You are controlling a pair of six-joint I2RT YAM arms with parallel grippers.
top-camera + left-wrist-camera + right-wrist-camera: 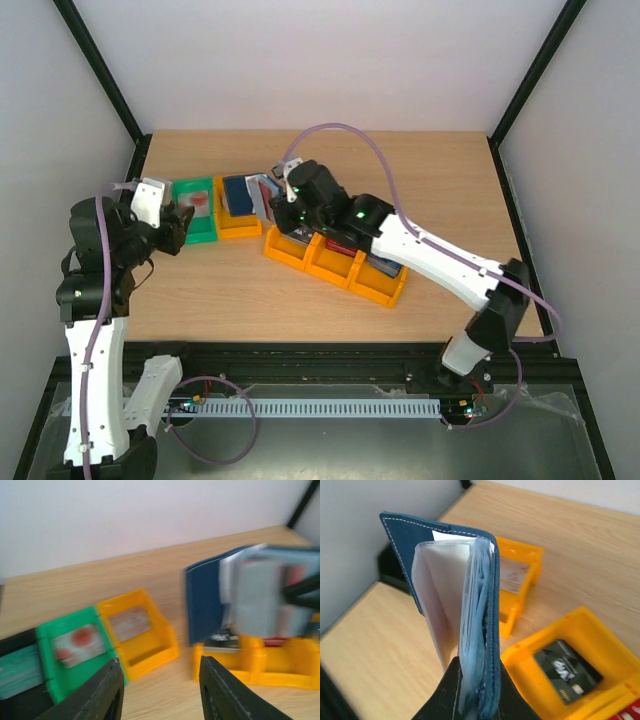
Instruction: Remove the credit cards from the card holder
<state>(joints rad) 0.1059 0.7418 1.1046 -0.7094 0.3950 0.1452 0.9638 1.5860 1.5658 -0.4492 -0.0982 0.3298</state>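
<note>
**Task item and end effectors.** The right gripper point(477, 695) is clamped on the bottom edge of the card holder point(445, 580). It holds the holder upright and clear of the table point(230, 290). The holder stands part open. Its navy cover is outermost and its pale blue-grey pockets fan out inside. A red card remains in the pockets.

In the overhead view the holder sits between the row of small bins and the far-left end of the orange tray point(540, 632).

The left gripper point(162, 695) is well apart from the holder, high over the table beside the small bins. Its fingers are spread moderately with nothing between them.

**Containers.** The left wrist view is blurred.
- Black bin point(20, 641): holds a teal card point(17, 672).
- Green bin point(47, 645): sits just beside the black bin and holds a white card with reddish print point(75, 644).
- Small orange bin point(160, 640): comes next in the row and holds a pale card point(130, 622). The right wrist view shows reddish print on this card.
- Orange tray, compartment nearest the holder: a dark grey card point(565, 672) lies flat inside.
- Orange tray, adjoining compartment: a red card point(632, 712) shows at the frame edge.
- Orange tray, third compartment: the contents cannot be made out.
</note>
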